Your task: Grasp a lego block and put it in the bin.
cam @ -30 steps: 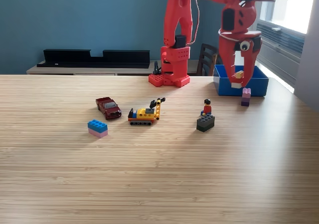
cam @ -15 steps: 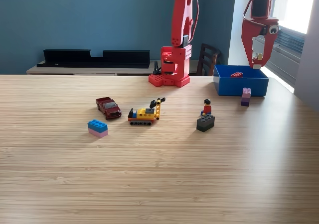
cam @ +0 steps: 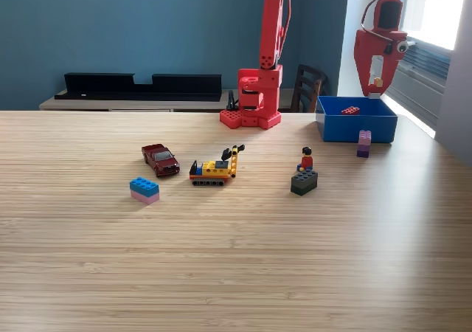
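Note:
The blue bin (cam: 358, 130) stands on the table at the exterior view's right, with a red lego block (cam: 351, 111) lying inside it. My red gripper (cam: 375, 88) hangs in the air above the bin's far right corner, pointing down. Pale light shows through a narrow gap between its jaws, and a small tan piece sits in that gap. A purple and pink block (cam: 364, 143) stands just in front of the bin. A blue-on-pink block (cam: 144, 189) lies far off at the left.
A dark red toy car (cam: 161, 159), a yellow tracked vehicle (cam: 214, 169) and a minifigure behind a dark block (cam: 304, 176) sit mid-table. The arm's base (cam: 251, 107) is behind them. A long black tray (cam: 140, 85) and a chair (cam: 306, 88) stand beyond the table.
One second ago the gripper was in front of the bin. It has swung right, and the red block now lies uncovered in the bin.

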You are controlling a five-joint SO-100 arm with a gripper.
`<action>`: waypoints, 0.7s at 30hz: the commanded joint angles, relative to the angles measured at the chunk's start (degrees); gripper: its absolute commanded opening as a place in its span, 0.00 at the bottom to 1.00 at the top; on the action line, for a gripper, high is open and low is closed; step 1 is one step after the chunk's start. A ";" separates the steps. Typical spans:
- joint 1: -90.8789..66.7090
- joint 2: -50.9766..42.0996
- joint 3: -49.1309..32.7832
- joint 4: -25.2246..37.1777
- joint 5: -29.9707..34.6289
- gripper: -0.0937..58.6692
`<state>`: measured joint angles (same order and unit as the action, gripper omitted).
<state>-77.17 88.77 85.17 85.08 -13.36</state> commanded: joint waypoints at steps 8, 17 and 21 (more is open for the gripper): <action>0.88 0.88 -0.88 0.62 -1.14 0.10; 22.41 1.76 -1.76 0.62 5.45 0.00; 36.65 1.85 -1.05 0.53 9.23 0.00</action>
<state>-51.86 88.77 85.17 85.08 -6.86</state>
